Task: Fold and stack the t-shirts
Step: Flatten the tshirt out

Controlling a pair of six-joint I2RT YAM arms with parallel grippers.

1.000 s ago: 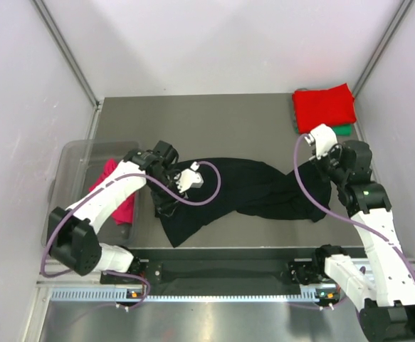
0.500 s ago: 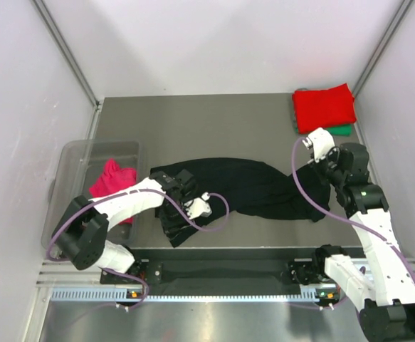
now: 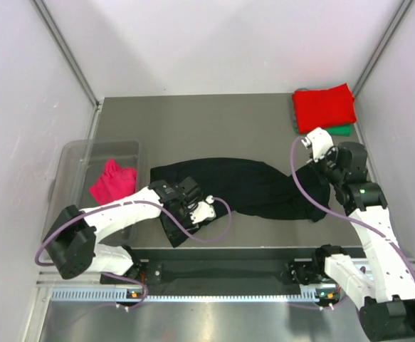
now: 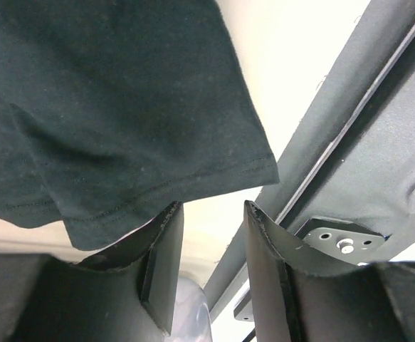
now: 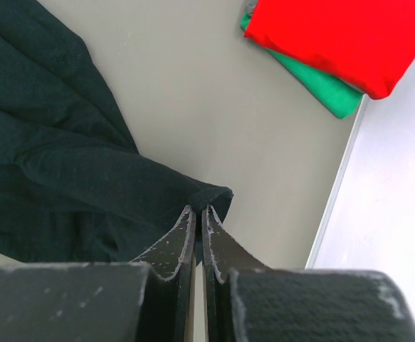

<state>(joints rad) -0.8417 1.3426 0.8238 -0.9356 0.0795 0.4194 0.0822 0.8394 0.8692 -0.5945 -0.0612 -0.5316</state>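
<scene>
A black t-shirt (image 3: 250,184) lies stretched out and rumpled across the middle of the table. My left gripper (image 3: 180,219) hovers low over the shirt's near-left corner by the front edge. In the left wrist view its jaws (image 4: 212,208) stand open with only table between them, and the black hem (image 4: 157,185) lies just past the left fingertip. My right gripper (image 3: 315,173) is at the shirt's right end, shut (image 5: 200,211) on a fold of the black cloth (image 5: 214,196). A folded red t-shirt (image 3: 324,107) lies on a green one (image 3: 342,130) at the far right corner.
A clear plastic bin (image 3: 72,164) at the left holds a magenta t-shirt (image 3: 112,182). The metal front rail (image 4: 349,142) runs close to my left gripper. The red (image 5: 342,35) and green (image 5: 321,85) shirts lie next to the right wall.
My left arm has swung from the shirt's far-left end down to its near-left corner by the front edge, uncovering the left part. The right gripper keeps its hold and has barely moved.
</scene>
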